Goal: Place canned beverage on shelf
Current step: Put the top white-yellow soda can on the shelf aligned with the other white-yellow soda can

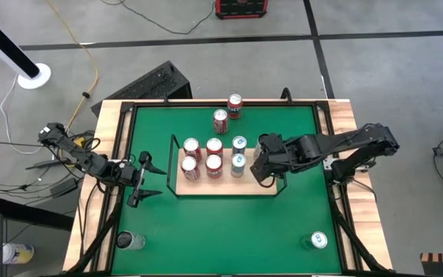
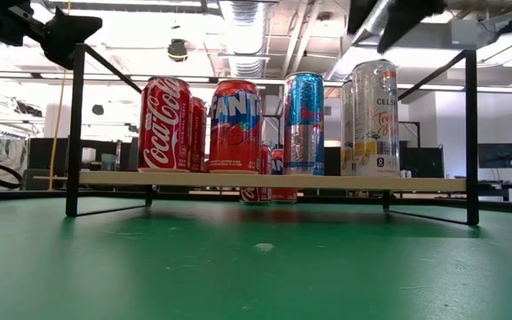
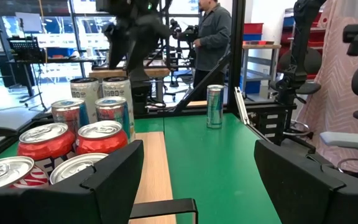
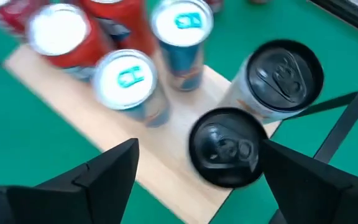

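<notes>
The right gripper hangs wide open, holding nothing, over a black-topped can at the right end of the shelf. The can looks hard, smooth and tippy; grab its round sides. The left gripper waits, open, near the table's left edge.

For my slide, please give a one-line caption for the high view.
The right gripper hangs open over the shelf beside six standing cans, the left gripper waiting open nearby.

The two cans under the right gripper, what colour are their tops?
Both can tops are black, clearest in the right wrist view.
</notes>
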### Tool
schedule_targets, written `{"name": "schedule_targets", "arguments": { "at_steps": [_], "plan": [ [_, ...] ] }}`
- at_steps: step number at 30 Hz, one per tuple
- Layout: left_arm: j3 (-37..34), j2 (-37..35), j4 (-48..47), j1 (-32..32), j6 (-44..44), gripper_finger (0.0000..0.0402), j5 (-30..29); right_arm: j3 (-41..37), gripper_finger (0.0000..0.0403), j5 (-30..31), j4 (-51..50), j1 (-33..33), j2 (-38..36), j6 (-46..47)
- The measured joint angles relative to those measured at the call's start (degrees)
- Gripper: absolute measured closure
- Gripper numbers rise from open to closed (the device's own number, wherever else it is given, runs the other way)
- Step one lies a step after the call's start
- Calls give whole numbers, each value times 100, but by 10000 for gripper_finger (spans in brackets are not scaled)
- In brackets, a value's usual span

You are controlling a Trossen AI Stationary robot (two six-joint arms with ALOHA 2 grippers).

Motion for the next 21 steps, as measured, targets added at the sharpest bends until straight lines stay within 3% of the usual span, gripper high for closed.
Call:
{"name": "schedule_targets", "arguments": {
  "at_steps": [7, 11, 14, 19, 21],
  "plan": [
    [0, 0, -63, 0, -7, 109, 0, 420, 60, 26, -203, 577, -9, -461],
    [0, 0, -63, 2, -9, 109, 0, 320, 105, 24, -75, 993, 24, -1007],
    [0, 1, -46, 2, -9, 109, 0, 50, 174, 20, 229, 1198, 65, -1552],
    [0, 0, -18, 0, -35, 109, 0, -436, 361, -333, 1037, 1293, 62, -2464],
    [0, 0, -15, 2, -52, 109, 0, -501, 382, -324, 1043, 1264, 67, -2525]
  ]
}}
